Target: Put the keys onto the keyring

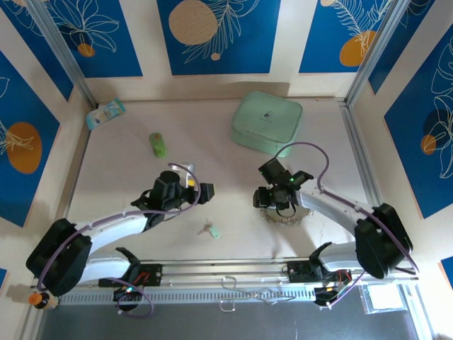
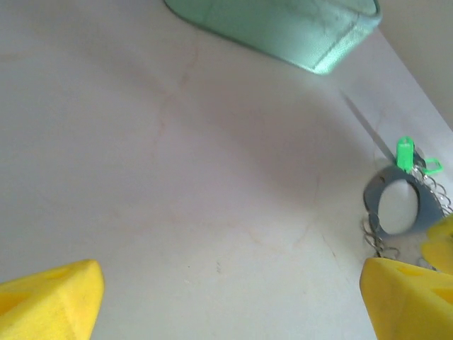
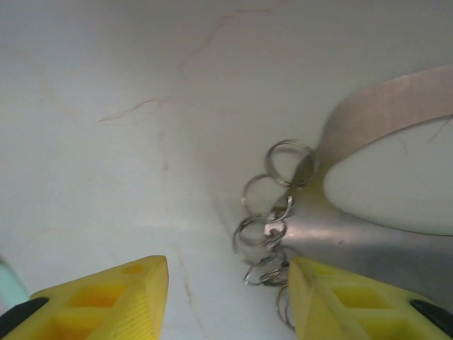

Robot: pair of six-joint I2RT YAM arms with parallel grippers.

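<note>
1. The keys (image 1: pixel 210 229) lay loose on the bench (image 1: pixel 113 163), nearest the arm bases.
2. The right pincer (image 3: pixel 226 297) was half open and closing, one finger over the looped edge of the keyring (image 3: pixel 272 227); the left pincer (image 2: pixel 226 304) was open and empty.
3. Risk: a grip that far off-centre could flick the thin ring aside.

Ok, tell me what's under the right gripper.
The keyring lies on the table beneath the right gripper, its looped edge between the half-open fingers. From above, the gripper covers part of the ring.
</note>
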